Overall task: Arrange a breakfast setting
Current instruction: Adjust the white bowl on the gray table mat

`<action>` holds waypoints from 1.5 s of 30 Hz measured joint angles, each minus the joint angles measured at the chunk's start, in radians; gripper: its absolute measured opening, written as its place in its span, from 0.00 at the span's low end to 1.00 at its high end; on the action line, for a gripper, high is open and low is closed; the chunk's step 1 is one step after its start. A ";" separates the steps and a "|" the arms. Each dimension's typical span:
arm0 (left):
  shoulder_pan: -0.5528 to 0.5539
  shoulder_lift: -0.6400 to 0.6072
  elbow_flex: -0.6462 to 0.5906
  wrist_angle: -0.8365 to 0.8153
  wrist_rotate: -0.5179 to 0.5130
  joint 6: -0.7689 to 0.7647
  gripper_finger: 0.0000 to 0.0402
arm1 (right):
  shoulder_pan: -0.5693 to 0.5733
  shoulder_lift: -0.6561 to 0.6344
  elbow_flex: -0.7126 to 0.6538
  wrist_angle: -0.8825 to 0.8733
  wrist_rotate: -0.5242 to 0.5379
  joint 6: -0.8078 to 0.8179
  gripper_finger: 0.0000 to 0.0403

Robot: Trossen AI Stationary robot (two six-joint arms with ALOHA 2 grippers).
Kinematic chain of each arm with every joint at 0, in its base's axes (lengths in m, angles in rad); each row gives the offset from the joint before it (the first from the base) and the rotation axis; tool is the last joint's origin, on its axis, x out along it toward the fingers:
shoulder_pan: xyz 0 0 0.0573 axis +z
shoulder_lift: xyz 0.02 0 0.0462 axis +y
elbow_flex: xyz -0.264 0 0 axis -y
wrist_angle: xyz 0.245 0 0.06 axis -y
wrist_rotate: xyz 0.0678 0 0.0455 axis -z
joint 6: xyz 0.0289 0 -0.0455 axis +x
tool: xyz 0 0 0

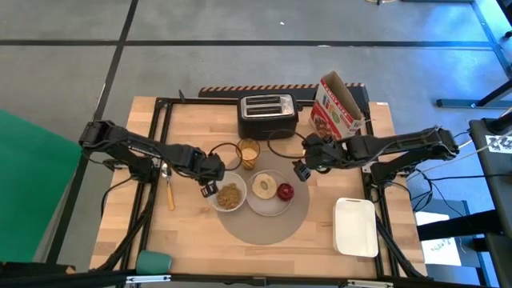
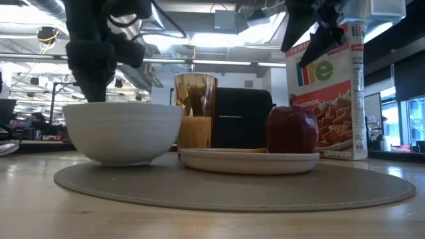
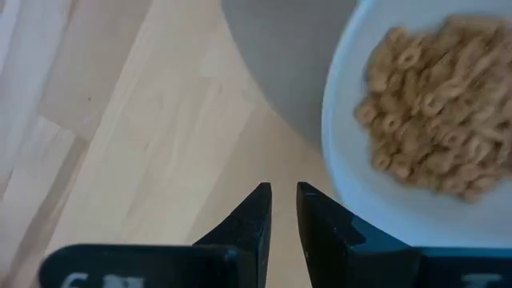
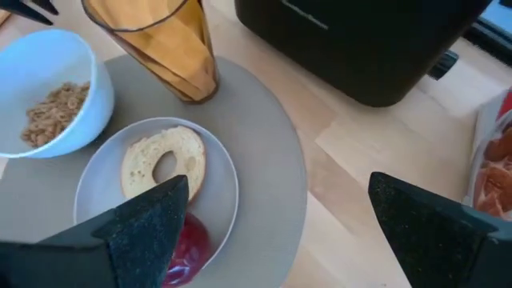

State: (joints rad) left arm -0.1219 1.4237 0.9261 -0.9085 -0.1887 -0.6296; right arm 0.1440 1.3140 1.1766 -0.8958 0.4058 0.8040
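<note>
A pale wood tabletop (image 1: pixel 192 240) with visible plank seams carries a plain grey round mat (image 1: pixel 264 228). The bowl (image 1: pixel 228 195) is white and holds tan ring cereal (image 3: pixel 436 120). A white small plate (image 1: pixel 270 202) bears a cream, golden-edged bagel (image 4: pixel 164 160) and a deep red fruit (image 2: pixel 291 129). The tumbler (image 2: pixel 195 109) is translucent amber. The toaster (image 1: pixel 267 114) is black, the tray (image 1: pixel 355 226) white, and the cereal box (image 1: pixel 336 106) red and white. The spoon (image 1: pixel 169 188) has a light wooden handle. The fingers (image 3: pixel 240 232) are black.
</note>
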 joint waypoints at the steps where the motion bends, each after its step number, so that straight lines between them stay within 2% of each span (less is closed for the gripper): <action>1: 0.000 -0.002 0.004 0.003 -0.005 0.001 0.14 | 0.000 0.000 0.003 -0.007 0.005 0.000 0.94; 9: 0.000 0.021 -0.018 0.019 -0.005 0.000 0.14 | 0.000 -0.004 0.004 -0.026 0.006 0.000 0.94; 14: -0.001 0.024 -0.031 0.035 0.045 -0.024 0.14 | 0.000 -0.004 0.004 -0.026 0.006 0.000 0.94; 23: -0.030 0.024 -0.031 0.247 0.053 -0.023 0.14 | 0.000 -0.004 0.004 -0.027 0.022 -0.022 0.94; 32: -0.030 0.024 -0.030 0.356 0.045 -0.034 0.14 | 0.000 -0.004 0.004 -0.027 0.024 -0.035 0.94; 35: -0.030 0.020 -0.030 0.312 0.050 -0.051 0.14 | 0.000 -0.004 0.004 -0.027 0.025 -0.035 0.94; 41: -0.030 -0.002 -0.030 0.093 0.082 -0.115 0.14 | 0.000 -0.003 0.004 -0.027 0.025 -0.047 0.94; 45: -0.030 -0.002 -0.030 0.122 0.074 -0.121 0.14 | 0.000 -0.003 0.004 -0.022 0.032 -0.050 0.94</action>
State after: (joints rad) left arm -0.1520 1.4220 0.8963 -0.7867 -0.1151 -0.7502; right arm 0.1440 1.3106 1.1805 -0.9175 0.4373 0.7538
